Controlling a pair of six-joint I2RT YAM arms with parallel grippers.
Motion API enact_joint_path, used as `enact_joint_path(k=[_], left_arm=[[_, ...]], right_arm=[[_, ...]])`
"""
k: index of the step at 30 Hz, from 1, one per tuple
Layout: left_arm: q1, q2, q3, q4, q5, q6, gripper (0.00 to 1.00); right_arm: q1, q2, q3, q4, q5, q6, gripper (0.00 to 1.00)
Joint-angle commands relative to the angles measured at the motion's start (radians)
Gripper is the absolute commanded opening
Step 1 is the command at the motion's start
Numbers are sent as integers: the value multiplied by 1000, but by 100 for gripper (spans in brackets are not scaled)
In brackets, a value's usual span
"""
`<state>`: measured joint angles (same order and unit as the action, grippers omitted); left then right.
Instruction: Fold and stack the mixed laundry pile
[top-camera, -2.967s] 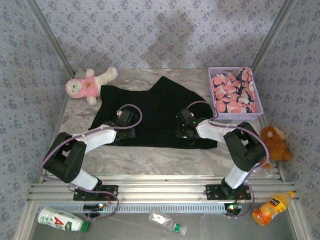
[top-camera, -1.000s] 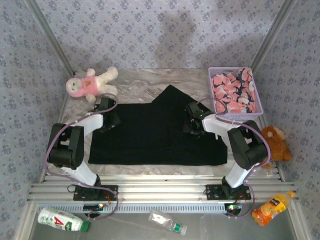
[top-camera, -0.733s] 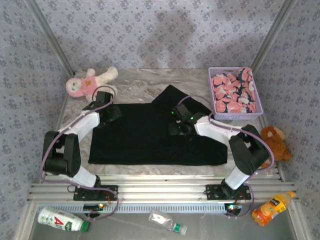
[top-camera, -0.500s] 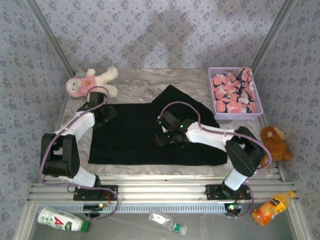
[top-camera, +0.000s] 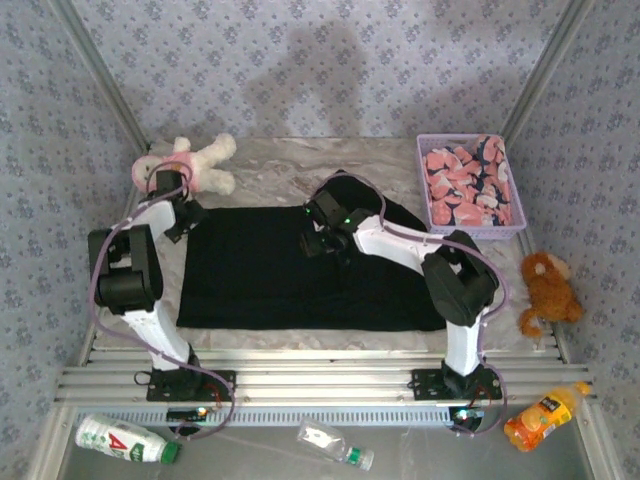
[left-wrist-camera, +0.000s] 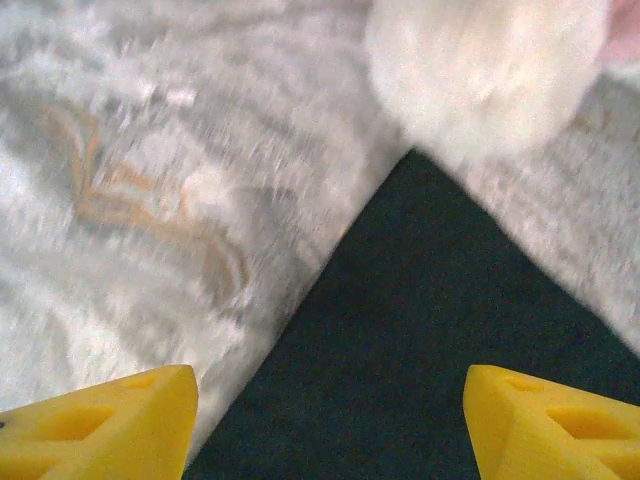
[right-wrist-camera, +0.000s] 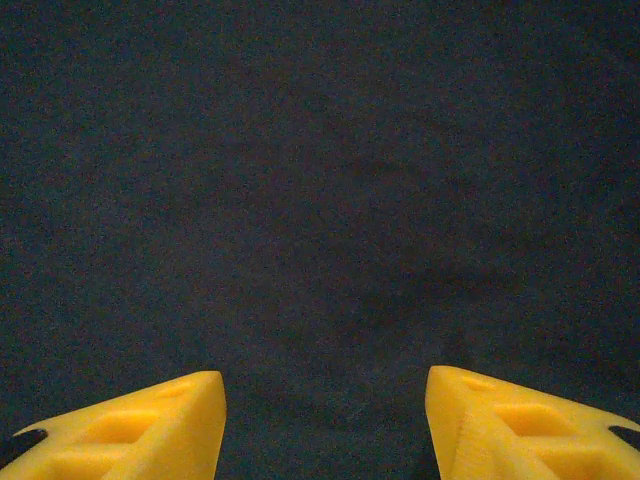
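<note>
The black T-shirt (top-camera: 300, 275) lies spread flat in the middle of the table. The pink printed garment (top-camera: 465, 185) is bunched inside the lavender basket (top-camera: 428, 200) at the far right. My left gripper (top-camera: 185, 217) hovers open over the shirt's far-left corner. In the left wrist view that corner (left-wrist-camera: 420, 340) shows between the yellow fingertips (left-wrist-camera: 110, 425) of the left gripper (left-wrist-camera: 330, 430), which hold nothing. My right gripper (top-camera: 318, 243) is open above the shirt's far middle. The right wrist view shows black cloth (right-wrist-camera: 320, 180) under the open right gripper (right-wrist-camera: 325, 420).
A pink-and-white plush toy (top-camera: 190, 165) lies just beyond the left gripper; its white limb (left-wrist-camera: 490, 60) is close to the shirt corner. A brown plush (top-camera: 545, 285) sits at the right edge. An orange bottle (top-camera: 545, 415) and two other bottles (top-camera: 125, 438) (top-camera: 335, 445) lie past the near rail.
The left gripper has moved farther left and back to the shirt's far-left corner. The right gripper has swung left from over the shirt's right part to the shirt's far middle. The shirt has been spread out closer to the near rail.
</note>
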<state>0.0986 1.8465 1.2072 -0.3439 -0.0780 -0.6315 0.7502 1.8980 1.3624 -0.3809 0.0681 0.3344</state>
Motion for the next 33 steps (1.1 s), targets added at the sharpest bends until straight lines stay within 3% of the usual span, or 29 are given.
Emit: enact_joint_path(k=[1,9,12,15,17,24,33], left_arm=[[1,73,81,4,-14,-14,70],[3,250,218,-58,52,-20,58],[0,264,221,-58,60,-28,40],[1,278,245,-85,84,-13,10],[0,247,222,-72,91,-8,1],[-18,77,91,4,144,-22,0],[-33,-21,33,14,152,-29,0]], right_arm=[[-31,55,51,-16,18,-23,57],[-121,91,104,9,19,-19,58],[-176,96,124,35,17,4,58],[-230,128,166,40,17,23,60],[-264,166,210,29,18,33,61],[-343,351,444,-22,-7,65,63],[-350,672,899,-285,23,81,62]])
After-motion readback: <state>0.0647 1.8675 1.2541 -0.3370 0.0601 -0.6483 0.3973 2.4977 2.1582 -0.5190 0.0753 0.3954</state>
